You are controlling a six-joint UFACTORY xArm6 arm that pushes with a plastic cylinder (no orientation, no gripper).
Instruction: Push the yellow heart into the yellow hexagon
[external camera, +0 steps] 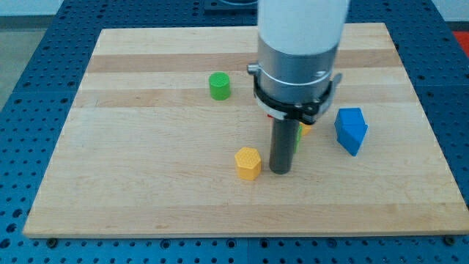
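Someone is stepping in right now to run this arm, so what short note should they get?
My tip rests on the board, just to the view's right of the yellow hexagon, with a small gap.
The yellow heart is mostly hidden behind the rod; only a yellow sliver shows, apart from the hexagon.
Done: nothing visible yet.
Left: get behind the heart and push it toward the view's left and bottom into the hexagon.
Green cylinder and blue block lie aside.

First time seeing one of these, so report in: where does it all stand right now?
My tip down, just right of yellow hexagon. Yellow heart mostly hidden behind rod, apart from hexagon. Rod stands between the two. Green block, blue block off to the sides.
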